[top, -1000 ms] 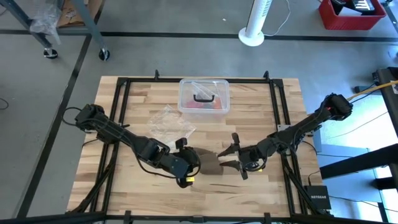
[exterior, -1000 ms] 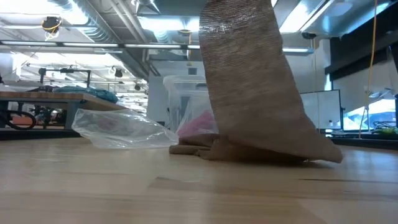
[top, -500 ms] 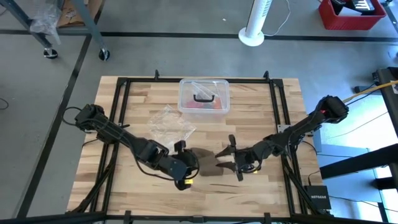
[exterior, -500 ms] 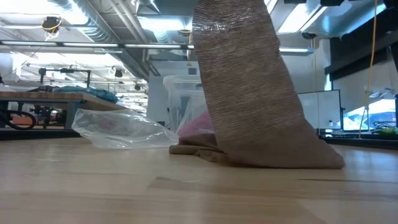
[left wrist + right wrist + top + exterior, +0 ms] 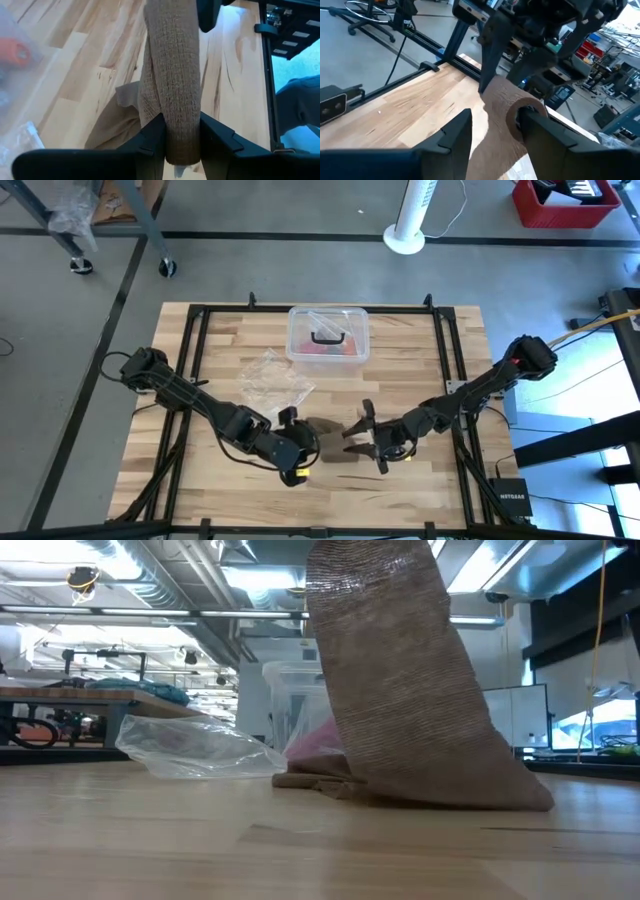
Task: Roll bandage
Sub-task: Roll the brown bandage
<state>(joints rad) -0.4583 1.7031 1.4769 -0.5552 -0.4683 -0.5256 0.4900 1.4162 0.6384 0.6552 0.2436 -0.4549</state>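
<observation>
**A:** What's over on the left side of the table (image 5: 200, 480)?

**B:** The left claw (image 5: 182, 137). Its two fingers are pinched on the rolled part of the bandage (image 5: 172, 100), one on each side of the brown roll. In the high view that left claw (image 5: 308, 442) sits near the front middle of the table. Behind it, toward the far edge, lies a clear plastic bag (image 5: 270, 380), and beyond that a clear box with a black handle (image 5: 326, 335).

**A:** And the bandage itself?

**B:** It lies between the two claws. From the low view the bandage (image 5: 400, 690) rises as a broad brown strip from the table to the top of the picture, with a loose heap of its fabric bunched on the wood at its foot. The bag (image 5: 200, 750) sits to one side of it, and the box (image 5: 295, 705) stands behind.

**A:** The right side?

**B:** The right claw (image 5: 492, 132) faces the left one, close to it. Its fingers are spread, with the loose bandage (image 5: 500, 125) running between them; the end of the roll shows just beyond one fingertip. I can't tell whether either finger touches the fabric. From above, the right claw (image 5: 362, 437) is just beside the bandage (image 5: 336, 444), opposite the left claw.
</observation>
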